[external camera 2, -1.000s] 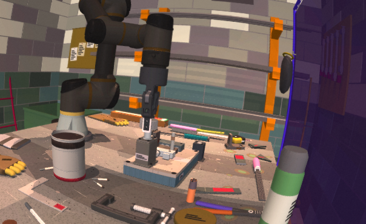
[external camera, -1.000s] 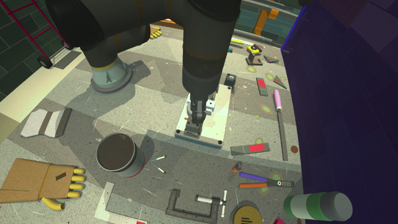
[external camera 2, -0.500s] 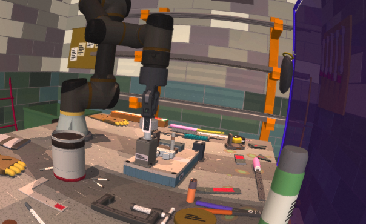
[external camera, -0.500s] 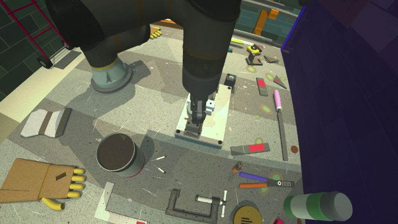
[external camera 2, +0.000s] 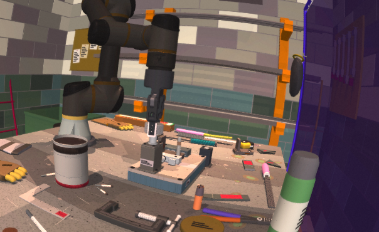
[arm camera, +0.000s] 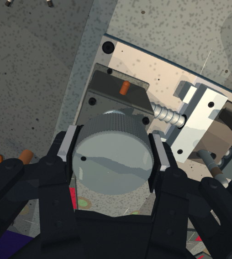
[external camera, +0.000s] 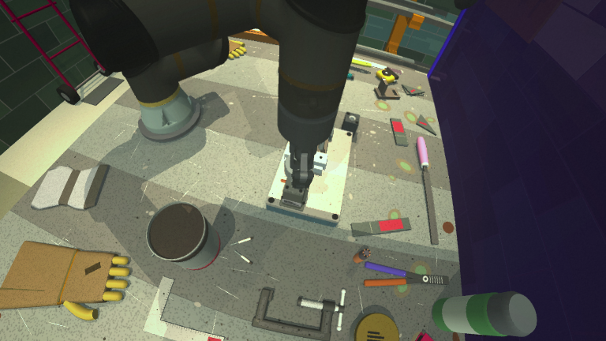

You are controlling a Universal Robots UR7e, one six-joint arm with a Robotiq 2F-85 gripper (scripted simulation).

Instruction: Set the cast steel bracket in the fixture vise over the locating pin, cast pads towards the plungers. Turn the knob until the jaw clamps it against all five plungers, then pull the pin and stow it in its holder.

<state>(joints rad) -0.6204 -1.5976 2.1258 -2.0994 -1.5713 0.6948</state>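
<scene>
The fixture vise (external camera: 307,181) sits on its pale base plate in the middle of the bench. My gripper (arm camera: 112,154) is closed around the round knurled knob (arm camera: 113,152) on top of the vise's dark gearbox block (external camera 2: 151,156). A lead screw (arm camera: 166,116) runs from the block to the white movable jaw (arm camera: 196,123). The cast steel bracket (arm camera: 216,137) lies behind the jaw, against a row of plunger balls (arm camera: 230,148). The locating pin (arm camera: 211,165) stands up from the bracket. The pin holder (external camera 2: 205,152) is at the far end of the plate.
A tall can (external camera: 183,237) stands left of the base plate. A C-clamp (external camera: 297,313) lies at the near bench edge. A file (external camera: 427,185), red-marked blocks (external camera: 380,226) and pliers (external camera: 402,277) lie to the right, before the purple wall.
</scene>
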